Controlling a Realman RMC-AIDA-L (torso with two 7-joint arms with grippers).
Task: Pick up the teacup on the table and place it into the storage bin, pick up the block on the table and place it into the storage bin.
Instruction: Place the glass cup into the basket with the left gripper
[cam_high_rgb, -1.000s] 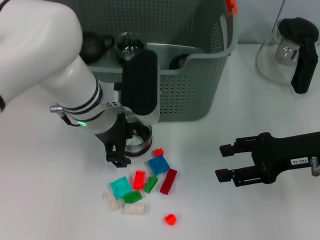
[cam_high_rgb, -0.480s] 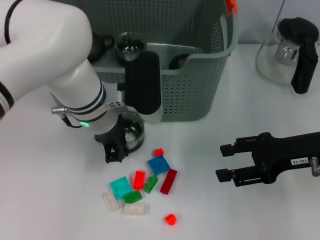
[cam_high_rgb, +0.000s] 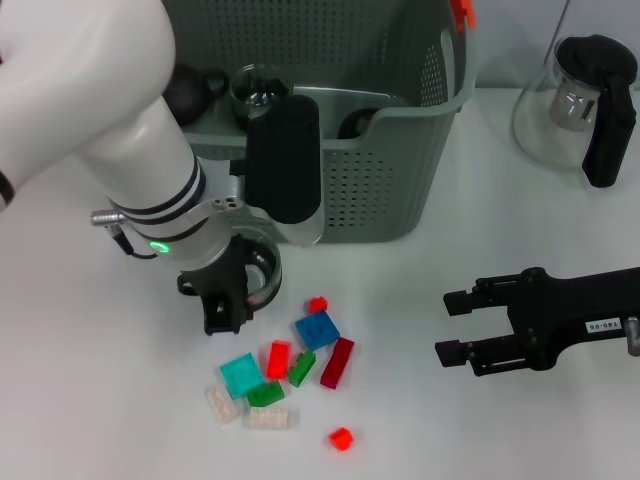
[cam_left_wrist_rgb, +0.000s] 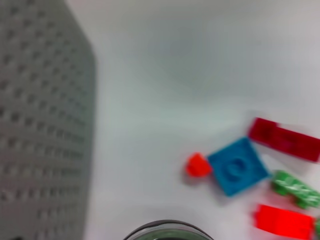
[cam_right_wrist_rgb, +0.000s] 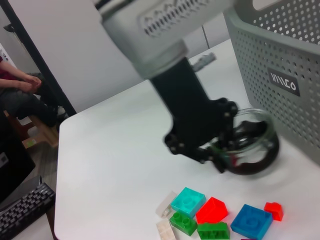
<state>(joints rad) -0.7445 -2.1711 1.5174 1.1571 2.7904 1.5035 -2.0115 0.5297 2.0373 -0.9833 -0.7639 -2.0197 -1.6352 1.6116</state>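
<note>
the left gripper (cam_high_rgb: 235, 300) is clamping its fingers on the rim of the glass teacup (cam_high_rgb: 257, 275), holding it tilted just above the table (cam_high_rgb: 90, 400), just in front of the storage bin (cam_high_rgb: 390, 170). the blocks (cam_high_rgb: 283, 375) are lying scattered near it. the right gripper (cam_high_rgb: 452, 326) is hovering with fingers spread, well to the right.
</note>
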